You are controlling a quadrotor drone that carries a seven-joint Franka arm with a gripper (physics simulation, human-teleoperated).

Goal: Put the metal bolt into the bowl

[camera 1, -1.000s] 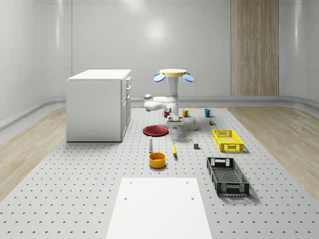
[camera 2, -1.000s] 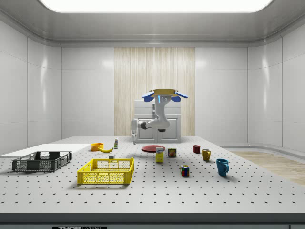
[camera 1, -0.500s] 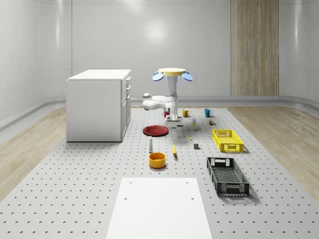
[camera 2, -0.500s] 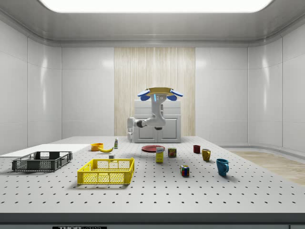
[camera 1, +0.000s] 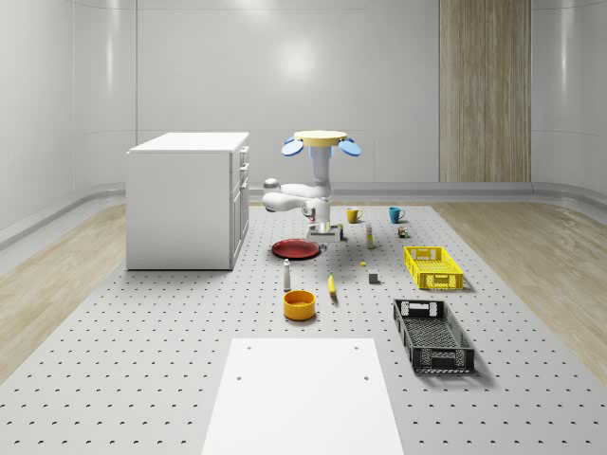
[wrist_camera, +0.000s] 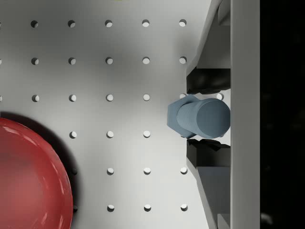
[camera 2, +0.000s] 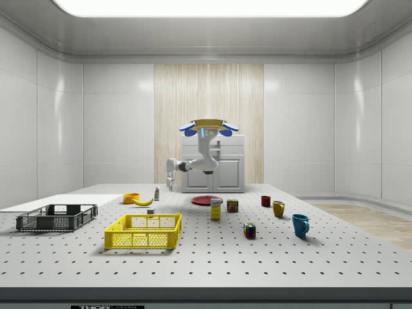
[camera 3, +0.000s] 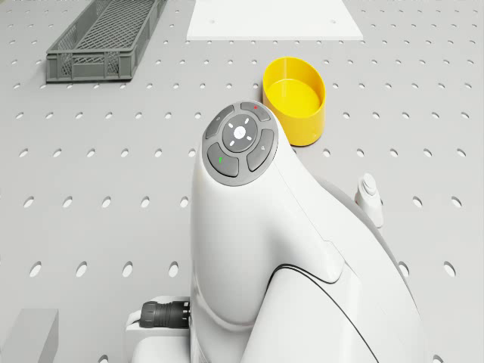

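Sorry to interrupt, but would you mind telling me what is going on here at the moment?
A drone carrying a white arm hovers above the perforated table, close to the red plate and beside the white cabinet. Its tool is shut on the metal bolt, held in the air above the table next to the plate, as the wrist view shows. The yellow bowl, where the bolt belongs, stands further along the table, ahead of the drone, with nothing in it yet.

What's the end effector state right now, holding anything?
End effector: closed on the metal bolt, carried in the air beside the red plate; the drone hovers above it.
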